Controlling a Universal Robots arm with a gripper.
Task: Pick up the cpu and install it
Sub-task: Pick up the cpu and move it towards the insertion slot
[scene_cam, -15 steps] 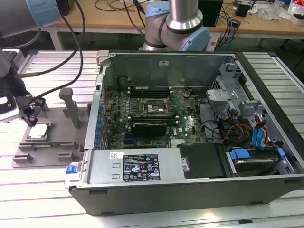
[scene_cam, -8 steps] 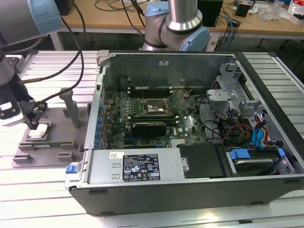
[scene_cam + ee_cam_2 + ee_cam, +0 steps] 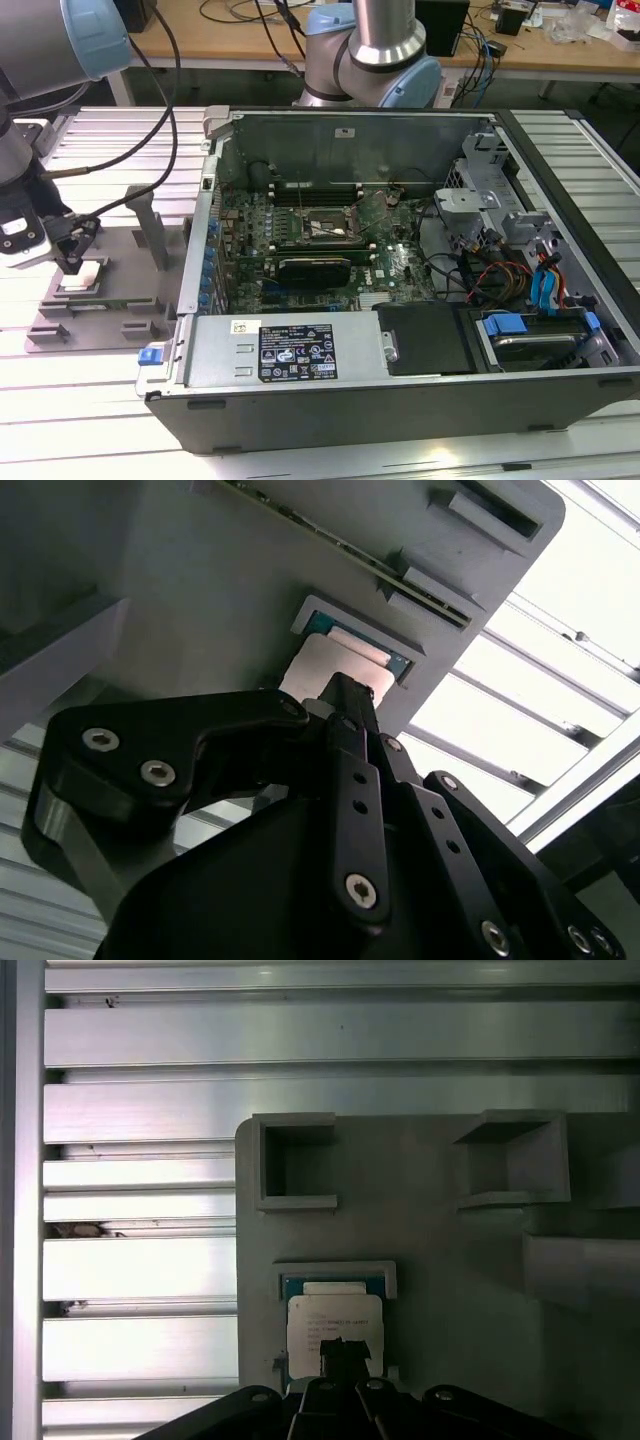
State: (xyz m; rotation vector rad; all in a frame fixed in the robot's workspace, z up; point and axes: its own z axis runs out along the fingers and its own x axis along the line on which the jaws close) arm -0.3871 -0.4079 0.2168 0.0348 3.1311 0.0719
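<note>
A silver slatted aluminium table [image 3: 70, 420] stretches across the exterior view. On it, towards the exterior view's right, sits a large open grey metal computer case [image 3: 300, 400]. A green motherboard [image 3: 400, 270] lies flat inside the case, with a black rectangular socket frame [image 3: 322, 228] near its middle.

The grey and pale-blue robot arm [image 3: 50, 45] comes in at the far corner on the exterior view's left and reaches down beside the case.

Below it, just beside the case's left wall, lies a flat grey plastic fixture plate with upright posts [image 3: 125, 300]. Both wrist views show its square recesses [image 3: 450, 1290] [image 3: 200, 600].

The black gripper [image 3: 72, 265] hangs directly over the left part of that plate. In both wrist views its fingers are drawn together into one narrow tip [image 3: 345, 692] [image 3: 345, 1352], clenched on nothing. The tip is right above the chip's metal top; whether it touches cannot be told.

The cpu [image 3: 85, 280], a small flat square chip with a shiny silver-grey lid and a thin teal rim, lies flat in a shallow pocket of the fixture plate [image 3: 330, 1318] [image 3: 325, 665]. It is well apart from the socket frame.
</note>
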